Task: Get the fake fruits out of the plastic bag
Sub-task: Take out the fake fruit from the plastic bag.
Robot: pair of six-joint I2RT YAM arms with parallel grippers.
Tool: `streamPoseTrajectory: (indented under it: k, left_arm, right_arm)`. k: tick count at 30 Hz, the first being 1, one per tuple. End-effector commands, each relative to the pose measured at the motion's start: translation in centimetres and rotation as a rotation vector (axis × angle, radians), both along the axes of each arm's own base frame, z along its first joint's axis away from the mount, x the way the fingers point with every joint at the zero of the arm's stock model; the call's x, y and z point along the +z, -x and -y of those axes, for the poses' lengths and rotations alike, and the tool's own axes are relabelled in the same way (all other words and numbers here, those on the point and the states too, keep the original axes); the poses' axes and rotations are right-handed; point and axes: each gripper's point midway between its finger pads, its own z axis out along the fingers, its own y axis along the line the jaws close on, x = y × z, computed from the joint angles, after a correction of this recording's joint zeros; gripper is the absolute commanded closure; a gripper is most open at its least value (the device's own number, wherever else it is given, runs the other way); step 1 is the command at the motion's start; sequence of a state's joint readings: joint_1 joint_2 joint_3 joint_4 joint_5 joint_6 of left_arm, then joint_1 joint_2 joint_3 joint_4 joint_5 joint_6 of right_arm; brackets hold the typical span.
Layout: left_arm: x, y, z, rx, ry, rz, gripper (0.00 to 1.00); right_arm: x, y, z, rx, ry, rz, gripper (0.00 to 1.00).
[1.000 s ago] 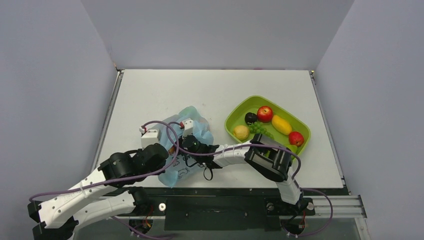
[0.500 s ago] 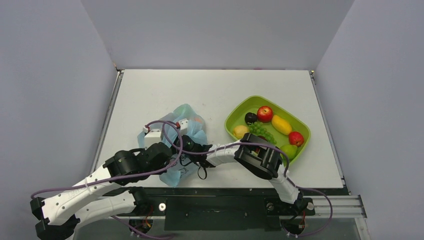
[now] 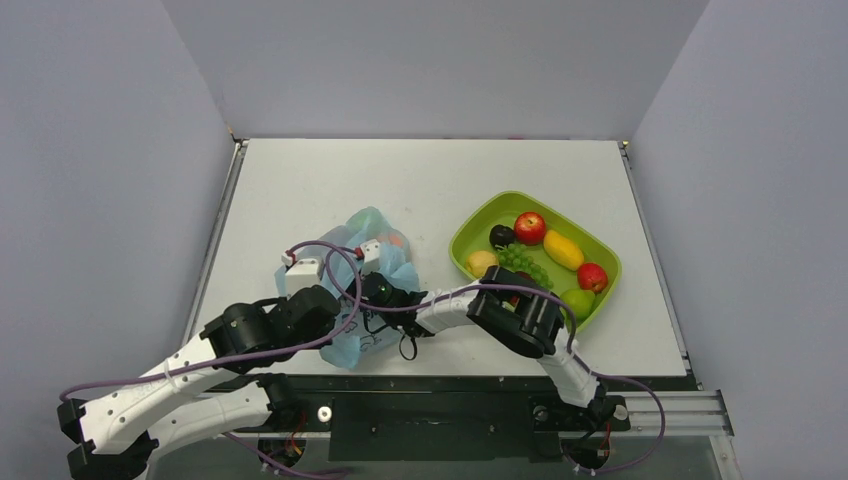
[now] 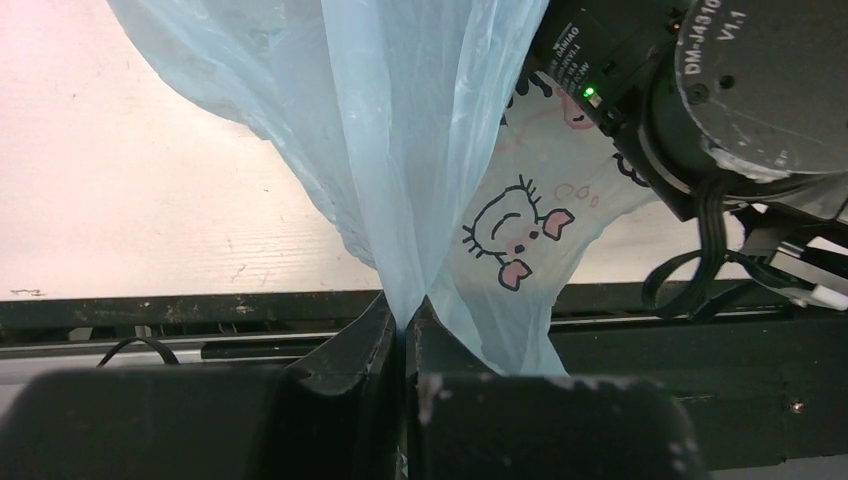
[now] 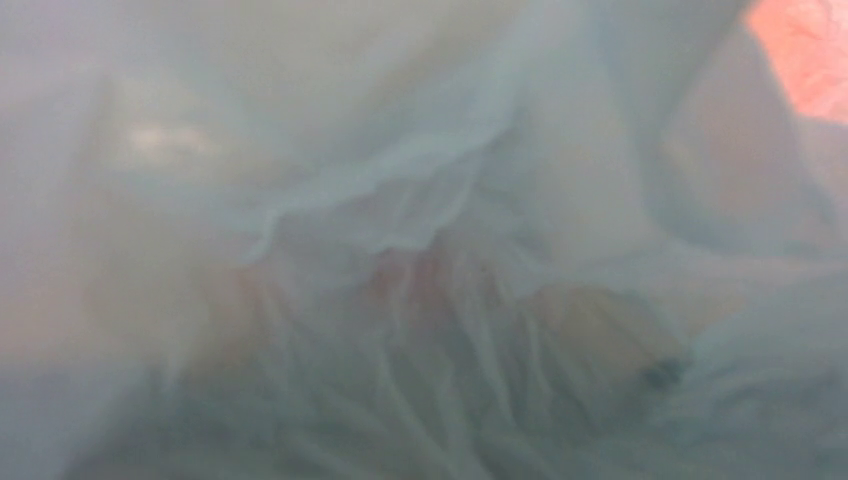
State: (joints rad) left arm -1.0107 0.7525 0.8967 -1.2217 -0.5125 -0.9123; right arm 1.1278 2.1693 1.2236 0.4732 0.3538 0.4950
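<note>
The left gripper (image 4: 402, 322) is pinched tight on a fold of the plastic bag (image 3: 372, 225), which lies crumpled on the left half of the table (image 3: 300, 190), close to the front edge. The bag's long axis runs from that edge toward the back, leaning slightly right. An orange fruit (image 3: 396, 240) glows through the far end. The right gripper (image 3: 380, 290) is pushed in among the plastic from the right, and I cannot tell how its fingers stand. Farther right, well apart, sits the green tray (image 3: 470, 222) with a red apple (image 3: 530, 227).
</note>
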Motion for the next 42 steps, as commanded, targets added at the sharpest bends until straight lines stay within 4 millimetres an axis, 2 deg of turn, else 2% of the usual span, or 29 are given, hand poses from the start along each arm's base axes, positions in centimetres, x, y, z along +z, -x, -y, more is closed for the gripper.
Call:
streamPoseTrajectory:
  k: [1, 2, 3, 5, 6, 7, 15, 19, 24, 29, 32, 36, 41, 42]
  left_arm:
    - [1.0, -0.6, 0.7, 0.004, 0.031, 0.026, 1.00]
    - [0.9, -0.6, 0.7, 0.007, 0.026, 0.023, 1.00]
    - [0.9, -0.7, 0.6, 0.010, 0.024, 0.022, 1.00]
    - [0.7, -0.7, 0.5, 0.017, 0.009, 0.018, 1.00]
    - [0.7, -0.8, 0.5, 0.019, 0.003, 0.015, 1.00]
    - [0.6, -0.8, 0.6, 0.019, -0.003, 0.012, 1.00]
    - [0.4, -1.0, 0.3, 0.037, -0.030, 0.005, 1.00]
    - [0.8, -1.2, -0.1, 0.066, -0.010, 0.024, 1.00]
    - [1.8, -1.6, -0.2, 0.076, 0.032, 0.055, 1.00]
    - [3.1, -2.5, 0.7, 0.048, 0.096, 0.129, 1.00]
    - [3.6, -3.1, 0.6, 0.030, 0.087, 0.174, 1.00]
    - [3.5, -3.4, 0.5, 0.036, 0.085, 0.196, 1.00]
    - [3.1, -3.4, 0.8, 0.025, 0.080, 0.186, 1.00]
    - [3.1, -3.4, 0.8, 0.022, 0.081, 0.186, 1.00]
  right_arm:
    - [4.8, -0.4, 0.5, 0.012, -0.064, 0.088, 0.75]
    - [6.1, 0.0, 0.6, 0.018, -0.089, 0.101, 0.80]
    - [6.2, 0.2, 0.9, 0.026, -0.090, 0.101, 0.82]
    - [9.1, 0.8, 1.1, 0.045, -0.144, 0.117, 0.90]
    - [9.6, 1.1, 1.2, 0.051, -0.150, 0.115, 0.95]
    - [10.9, 1.4, 1.3, 0.062, -0.174, 0.118, 0.99]
    - [16.5, 4.2, 1.9, 0.165, -0.311, 0.108, 1.00]
    - [18.2, 5.3, 2.5, 0.177, -0.368, 0.086, 1.00]
    - [19.9, 7.5, 2.7, 0.238, -0.379, 0.071, 1.00]
    - [21.8, 9.8, 3.5, 0.278, -0.385, 0.071, 1.00]
    - [23.2, 10.4, 4.4, 0.280, -0.393, 0.080, 1.00]
    - [24.9, 10.8, 5.6, 0.273, -0.407, 0.094, 1.00]
    - [26.1, 10.9, 7.1, 0.247, -0.404, 0.108, 1.00]
    - [26.9, 10.9, 7.6, 0.240, -0.414, 0.117, 1.00]
